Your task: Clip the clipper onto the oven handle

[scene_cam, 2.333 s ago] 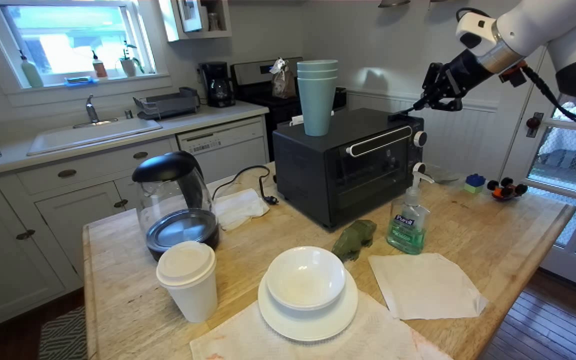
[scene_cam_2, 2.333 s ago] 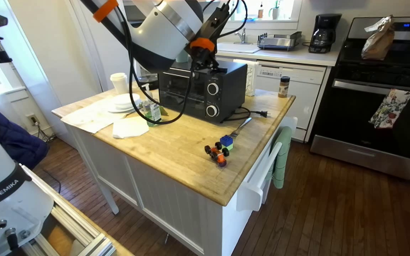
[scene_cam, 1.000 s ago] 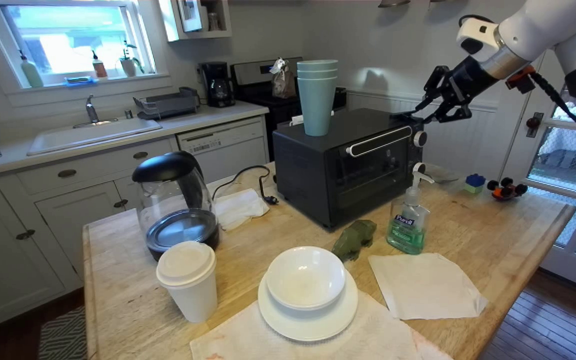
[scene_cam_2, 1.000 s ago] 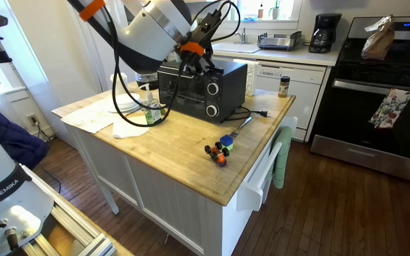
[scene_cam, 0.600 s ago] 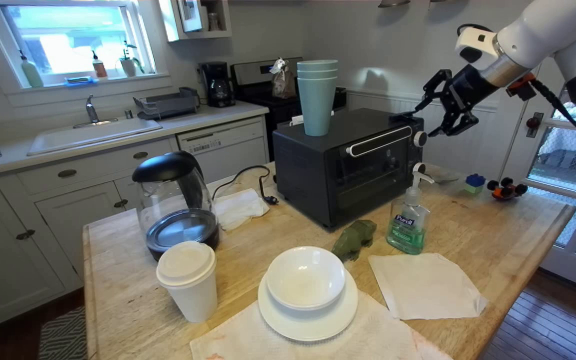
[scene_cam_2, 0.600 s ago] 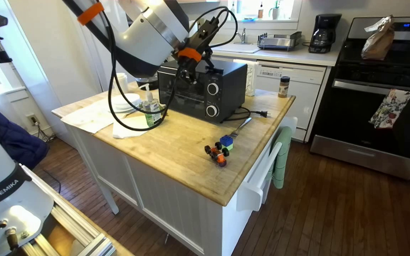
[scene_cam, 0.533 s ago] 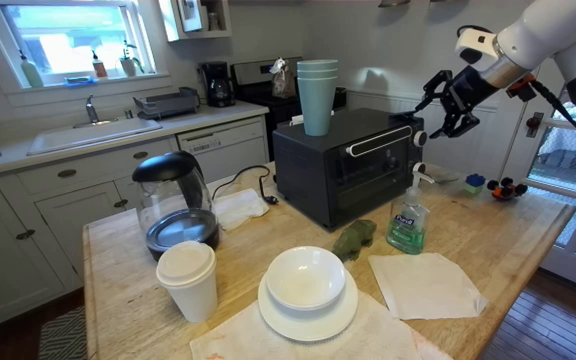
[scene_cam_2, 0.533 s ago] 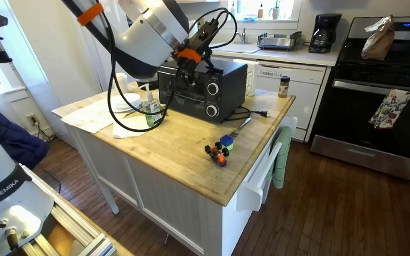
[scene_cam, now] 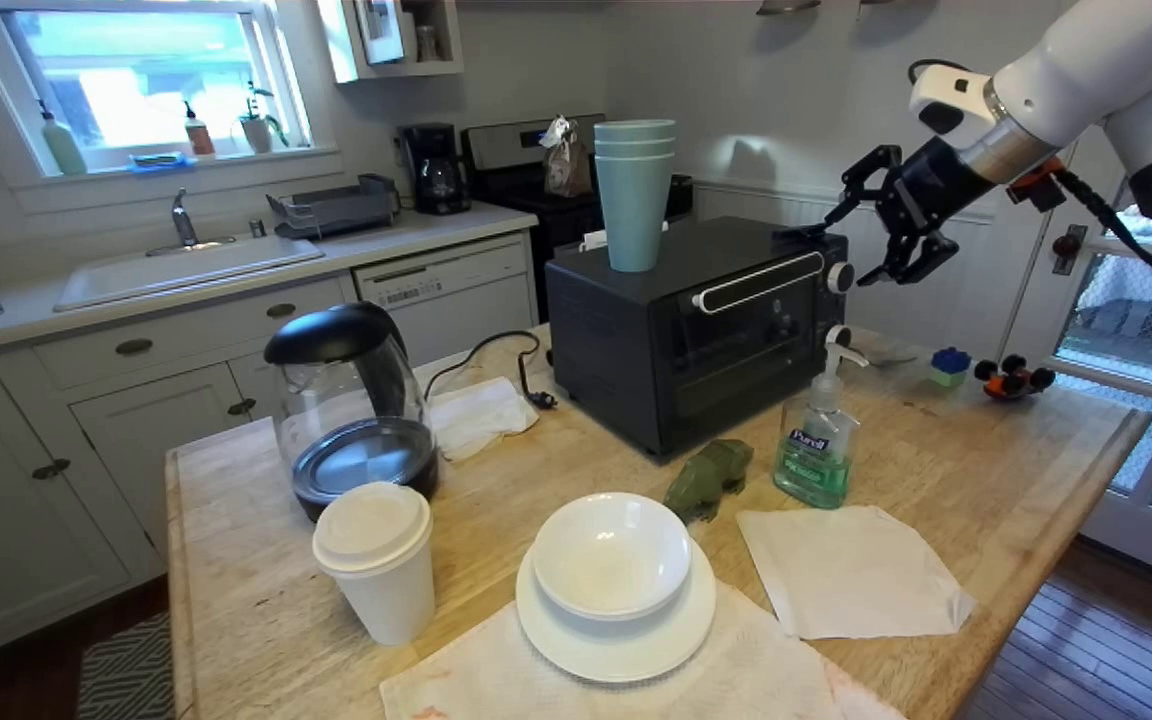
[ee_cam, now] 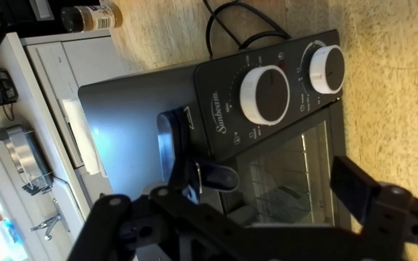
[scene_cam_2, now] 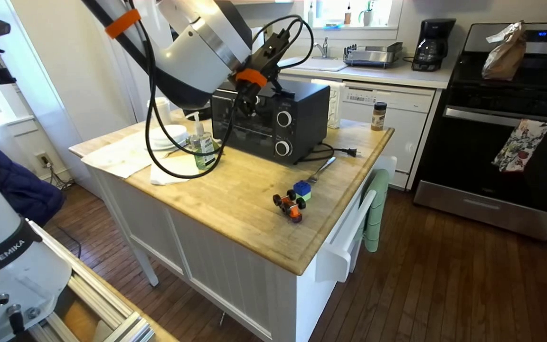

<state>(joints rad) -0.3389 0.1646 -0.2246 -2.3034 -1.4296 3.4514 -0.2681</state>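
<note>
The pincer [scene_cam: 846,252] is released, jaws spread wide. One black clipper [ee_cam: 169,139] lies at one jaw's tip, on the top front edge of the oven [scene_cam: 601,350]; whether they touch, I cannot tell. The one oven handle [scene_cam: 758,278] runs near the pincer, apart from the clipper. Ahead of the pincer sit two dials [ee_cam: 264,95]; well apart from it, three nested cups [scene_cam: 634,210]; below, on the surface [scene_cam: 1021,460], one pump bottle [scene_cam: 816,455] and one toy car [scene_cam: 1012,382].

Claw [scene_cam: 844,252] black; oven [scene_cam: 626,350] black; oven handle [scene_cam: 761,293] white; cups [scene_cam: 634,200] pale teal; towel [scene_cam_2: 521,145] floral
</note>
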